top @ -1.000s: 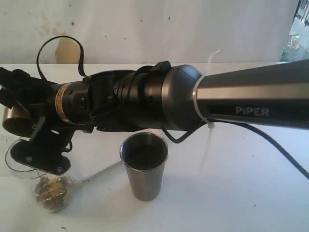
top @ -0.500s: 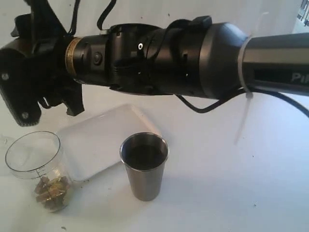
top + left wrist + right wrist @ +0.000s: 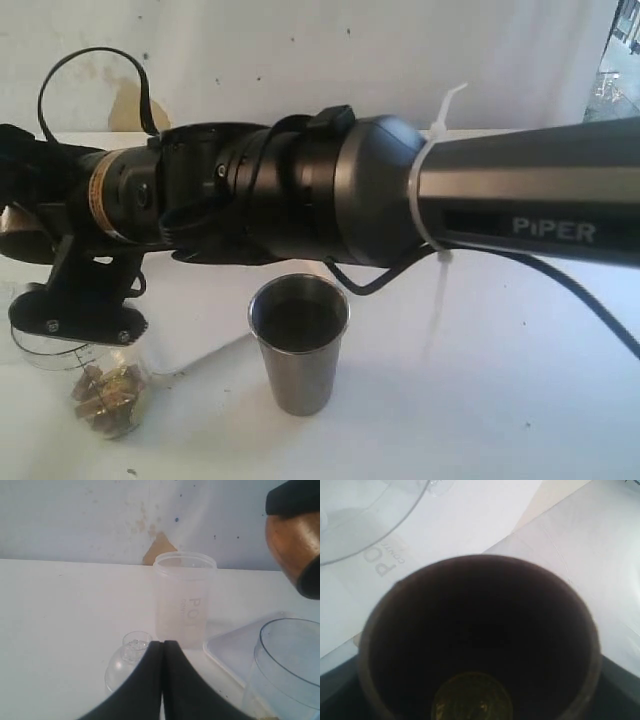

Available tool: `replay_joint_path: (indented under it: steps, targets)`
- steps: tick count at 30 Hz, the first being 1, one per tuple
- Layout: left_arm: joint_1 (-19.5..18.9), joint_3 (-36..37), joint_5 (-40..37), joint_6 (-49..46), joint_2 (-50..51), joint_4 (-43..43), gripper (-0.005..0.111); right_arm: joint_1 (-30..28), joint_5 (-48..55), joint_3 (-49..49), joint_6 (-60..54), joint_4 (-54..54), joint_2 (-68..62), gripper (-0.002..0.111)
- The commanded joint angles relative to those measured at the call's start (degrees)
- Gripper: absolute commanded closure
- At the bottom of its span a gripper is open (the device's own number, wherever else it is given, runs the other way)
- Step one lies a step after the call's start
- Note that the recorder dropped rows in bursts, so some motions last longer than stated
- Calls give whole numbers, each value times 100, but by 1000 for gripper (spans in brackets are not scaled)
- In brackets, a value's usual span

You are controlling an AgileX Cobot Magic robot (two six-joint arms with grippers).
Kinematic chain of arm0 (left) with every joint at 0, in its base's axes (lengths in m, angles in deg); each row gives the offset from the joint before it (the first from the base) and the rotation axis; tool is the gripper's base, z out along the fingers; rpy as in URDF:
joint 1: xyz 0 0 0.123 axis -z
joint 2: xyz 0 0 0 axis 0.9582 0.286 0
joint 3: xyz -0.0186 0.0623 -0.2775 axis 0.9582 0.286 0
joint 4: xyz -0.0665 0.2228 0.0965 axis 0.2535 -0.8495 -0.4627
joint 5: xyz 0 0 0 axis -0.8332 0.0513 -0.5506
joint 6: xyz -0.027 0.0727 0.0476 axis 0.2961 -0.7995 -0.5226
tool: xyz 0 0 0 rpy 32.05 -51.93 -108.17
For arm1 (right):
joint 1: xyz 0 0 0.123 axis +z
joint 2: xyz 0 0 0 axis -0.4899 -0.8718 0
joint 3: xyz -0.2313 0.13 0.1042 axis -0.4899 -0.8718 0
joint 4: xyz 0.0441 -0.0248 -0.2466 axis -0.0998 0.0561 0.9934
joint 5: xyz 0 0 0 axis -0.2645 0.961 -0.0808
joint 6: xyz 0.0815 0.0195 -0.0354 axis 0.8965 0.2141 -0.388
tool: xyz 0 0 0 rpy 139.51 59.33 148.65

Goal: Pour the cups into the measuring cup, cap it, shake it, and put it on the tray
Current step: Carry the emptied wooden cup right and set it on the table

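My right gripper [image 3: 15, 232] reaches across to the far left, shut on the brownish metal cup [image 3: 18, 238], held just above the clear measuring cup [image 3: 100, 390]. Brown bits lie in the measuring cup's bottom. The metal cup's dark inside [image 3: 480, 630] fills the right wrist view, with a yellowish round patch [image 3: 472, 700] at its bottom. The steel tumbler [image 3: 298, 345] stands upright at the front centre. The white tray [image 3: 205, 345] lies between the two, mostly hidden by the arm. My left gripper [image 3: 162, 647] is shut on nothing, well above the table near the tray [image 3: 232, 650].
A frosted plastic cup [image 3: 184, 600] with faint lettering stands behind the tray. Just past the left fingertips, a clear domed lid [image 3: 125, 660] lies on the table. The right arm's black forearm [image 3: 400, 195] spans the scene above the tumbler. A wall closes the back.
The right arm lifted with the metal cup half a second ago and has come back down, so the cup is again just above the measuring cup. The tumbler has not moved.
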Motion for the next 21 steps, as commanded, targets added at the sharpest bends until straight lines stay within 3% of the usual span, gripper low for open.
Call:
replay_joint_path:
  steps: [1, 5, 11, 18, 21]
  targets:
    - [26, 26, 0, -5, -26, 28, 107, 13, -58, 17, -284, -1, 29, 108]
    - [26, 26, 0, -5, -26, 28, 107, 13, -48, 17, 102, -131, 29, 108]
    - [26, 26, 0, -5, -26, 28, 107, -184, 84, 82, 3692, -531, 180, 108]
    - [26, 26, 0, -5, -26, 28, 107, -1119, 189, 109, 7364, -787, 732, 108]
    - [26, 26, 0, -5, -26, 28, 107, -1542, 417, 58, 8449, -831, 1010, 108]
